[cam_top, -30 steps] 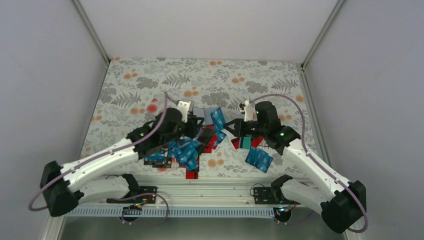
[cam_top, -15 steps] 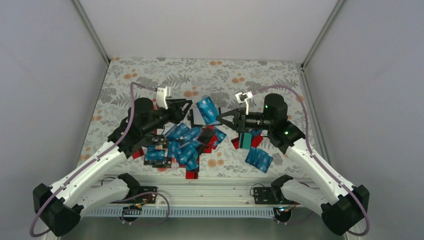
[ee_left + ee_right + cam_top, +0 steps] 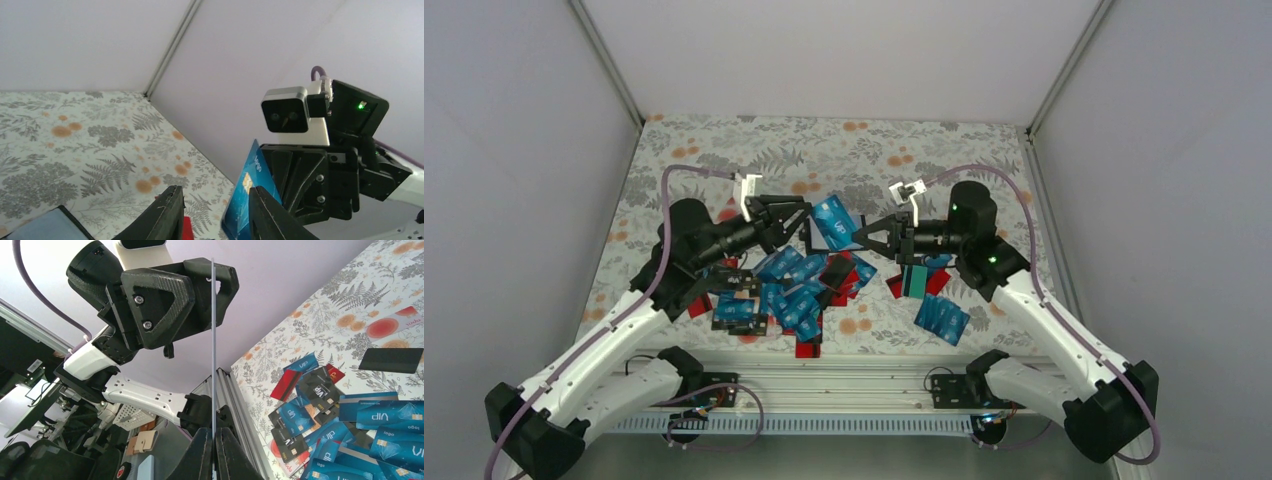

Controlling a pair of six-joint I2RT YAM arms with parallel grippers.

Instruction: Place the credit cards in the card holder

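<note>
Both arms have lifted off the credit cards since a second ago. The left arm has drawn back and up toward the heap's far left. The right arm has swung up at the heap's far right. The blue card has risen with them from the heap's far edge into the air.

The floral table carries everything. The heap of credit cards, mostly blue with red and black ones mixed in, sprawls on it in overlapping layers. A smaller fan of blue cards lies apart to the heap's right, and a teal card sits with red ones between the fan and the heap.

The card holder lies on the table at the heap's far edge, largely hidden beneath the raised card in the top view. The left wrist view catches a corner of its grey-blue inner face, turned upward.

The blue card hangs tilted above the heap's far edge, between two grippers that face each other. The right gripper is clamped tight on one end of it. Its own camera shows the card edge-on, pinched between the fingers.

The left gripper has its jaws standing apart. In its wrist view the card's other end sits in the gap, close against one finger and clear of the other. Whether that finger touches the card I cannot tell.
</note>
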